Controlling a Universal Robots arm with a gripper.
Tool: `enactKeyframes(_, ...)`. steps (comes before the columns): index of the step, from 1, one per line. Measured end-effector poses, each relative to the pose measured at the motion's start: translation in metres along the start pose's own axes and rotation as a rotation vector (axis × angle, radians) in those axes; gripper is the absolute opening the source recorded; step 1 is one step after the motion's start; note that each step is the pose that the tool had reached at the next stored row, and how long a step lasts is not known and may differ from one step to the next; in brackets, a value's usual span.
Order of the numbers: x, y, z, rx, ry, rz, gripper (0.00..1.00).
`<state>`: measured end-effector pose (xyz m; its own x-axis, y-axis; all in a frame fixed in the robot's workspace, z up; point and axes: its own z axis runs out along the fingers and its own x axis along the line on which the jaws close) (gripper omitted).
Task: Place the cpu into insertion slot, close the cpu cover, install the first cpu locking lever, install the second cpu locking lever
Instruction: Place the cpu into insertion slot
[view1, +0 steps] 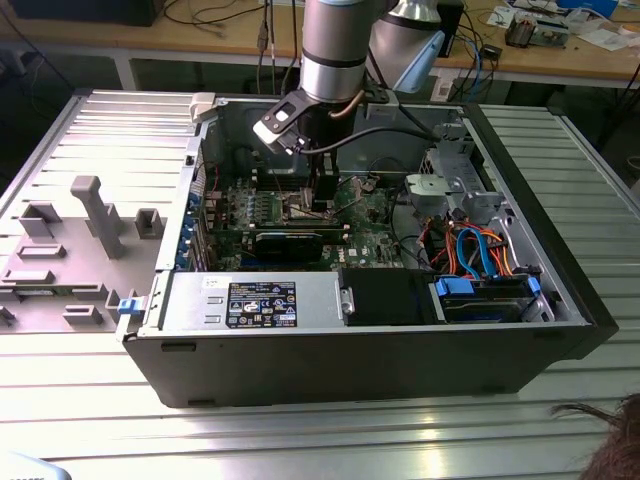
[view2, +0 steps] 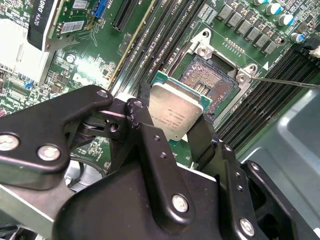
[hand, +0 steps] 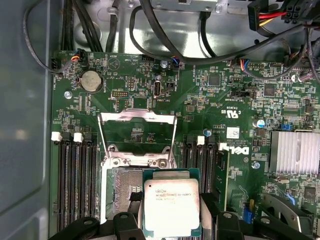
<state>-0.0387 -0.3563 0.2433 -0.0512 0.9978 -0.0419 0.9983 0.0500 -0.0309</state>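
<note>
The black linkages of my claw (view2: 172, 120) sit closest in the second wrist view. Its two fingers (view2: 137, 107) are narrowed onto opposite edges of the cpu (view2: 175, 112), so I am holding the chip with its pale metal face towards the cameras.

The cpu is at the near edge of the insertion slot (view2: 210, 80), overlapping one side of it. It is not seated: most of the slot's dark pin field lies bare beyond the chip. I cannot tell how much gap lies between the chip and the socket.

In the first wrist view the cpu (hand: 171, 207) covers one corner of the insertion slot (hand: 122, 187). The cpu cover (hand: 137, 116) stands swung open on the slot's far side, and green board shows through its window. Long memory slots (hand: 75, 180) run along both sides of the socket.

In the exterior view my arm (view1: 335, 50) reaches down into the open computer case (view1: 350, 350), which lies on its side on the ribbed metal desk (view1: 300, 440). My claw (view1: 318, 195) is low over the motherboard (view1: 370, 215).
</note>
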Motion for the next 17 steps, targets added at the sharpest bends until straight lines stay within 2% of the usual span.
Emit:
enactKeyframes(1, 0.0000, 0.0000, 0.0002, 0.0000, 0.0000, 0.000, 0.55)
enactKeyframes(4, 0.0007, -0.0003, 0.0067, -0.0001, 0.0001, 0.000, 0.55)
enactKeyframes(7, 0.0063, 0.0000, 0.0066, -0.0001, 0.0001, 0.000, 0.55)
enactKeyframes(17, 0.0110, 0.0001, 0.0079, -0.0001, 0.0001, 0.000, 0.55)
